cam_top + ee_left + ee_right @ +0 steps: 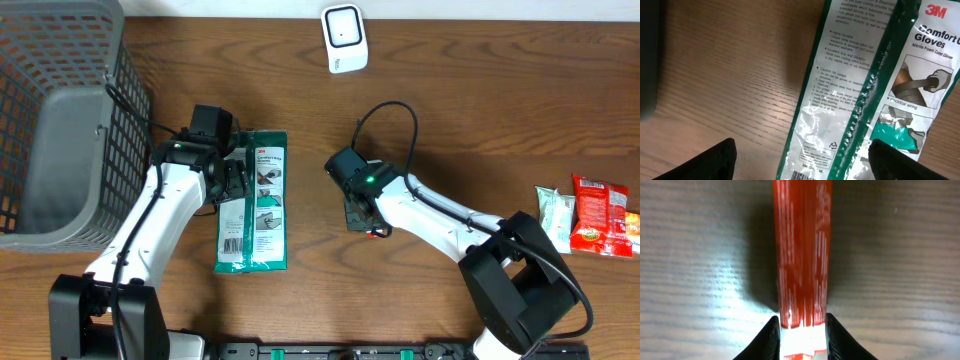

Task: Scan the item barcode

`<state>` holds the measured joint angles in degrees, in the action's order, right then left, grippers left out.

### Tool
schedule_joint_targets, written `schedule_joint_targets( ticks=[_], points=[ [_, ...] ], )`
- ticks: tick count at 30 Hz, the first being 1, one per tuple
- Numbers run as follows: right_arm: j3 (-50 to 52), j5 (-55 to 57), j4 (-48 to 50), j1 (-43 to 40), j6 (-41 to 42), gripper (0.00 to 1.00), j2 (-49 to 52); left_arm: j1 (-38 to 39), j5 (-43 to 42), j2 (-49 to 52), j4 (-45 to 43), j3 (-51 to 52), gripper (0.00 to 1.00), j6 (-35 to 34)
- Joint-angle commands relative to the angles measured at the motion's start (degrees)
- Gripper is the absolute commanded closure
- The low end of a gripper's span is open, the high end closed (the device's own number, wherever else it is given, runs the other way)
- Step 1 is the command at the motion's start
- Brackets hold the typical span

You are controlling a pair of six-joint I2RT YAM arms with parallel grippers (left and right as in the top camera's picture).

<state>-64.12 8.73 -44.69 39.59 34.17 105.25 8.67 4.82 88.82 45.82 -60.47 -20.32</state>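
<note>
Only the right wrist view shows the red pack (802,255) well. It is thin and shiny, pinched edge-on by the right gripper (802,340) near the table's (450,100) middle. The left gripper (805,167) hangs wide open over the glove pack (865,100). A basket (130,90) sits at the far left corner, a scanner (344,38) by the far edge.

Left fingers (710,162) wide (right fingers (769,342) narrow)
</note>
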Motion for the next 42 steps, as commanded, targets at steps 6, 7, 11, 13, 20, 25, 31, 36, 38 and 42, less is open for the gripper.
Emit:
schedule_joint_targets(
  ticks=[6,7,11,13,20,25,31,36,38,42],
  points=[
    [-2.1,-2.12,0.31,-0.15,0.96,0.74,-0.13,-0.35,0.33,-0.42,0.0,-0.85,0.15,0.28],
    [-2.1,-2.16,0.31,-0.15,0.96,0.74,-0.11,-0.35,0.33,-0.42,0.0,-0.83,0.15,0.28],
    [-2.1,-2.1,0.26,-0.17,0.96,0.75,-0.11,-0.35,0.33,-0.42,0.0,-0.83,0.15,0.28],
    [-2.08,-1.44,0.24,-0.17,0.96,0.75,-0.11,-0.35,0.33,-0.42,0.0,-0.85,0.15,0.28],
    [-1.46,0.04,0.33,-0.17,0.98,0.75,-0.04,-0.35,0.33,-0.42,0.0,-0.85,0.15,0.28],
    [-0.9,0.24,0.66,-0.17,0.98,0.76,0.76,-0.35,0.33,-0.42,0.0,-0.83,0.15,0.28],
    [-0.9,0.2,1.22,-0.17,1.18,0.76,4.66,-0.35,0.33,-0.42,0.0,-0.85,0.15,0.28],
    [-1.09,-0.04,1.38,-0.17,1.16,0.85,5.95,-0.35,0.33,-0.42,0.0,-0.85,0.15,0.28],
    [-1.66,-0.04,1.01,-0.17,1.14,0.93,5.86,-0.35,0.33,-0.42,0.0,-0.85,0.15,0.28],
    [-3.23,-0.07,-0.76,-0.26,0.87,0.99,5.27,-0.35,0.33,-0.42,0.0,-0.83,0.15,0.28]
  ],
)
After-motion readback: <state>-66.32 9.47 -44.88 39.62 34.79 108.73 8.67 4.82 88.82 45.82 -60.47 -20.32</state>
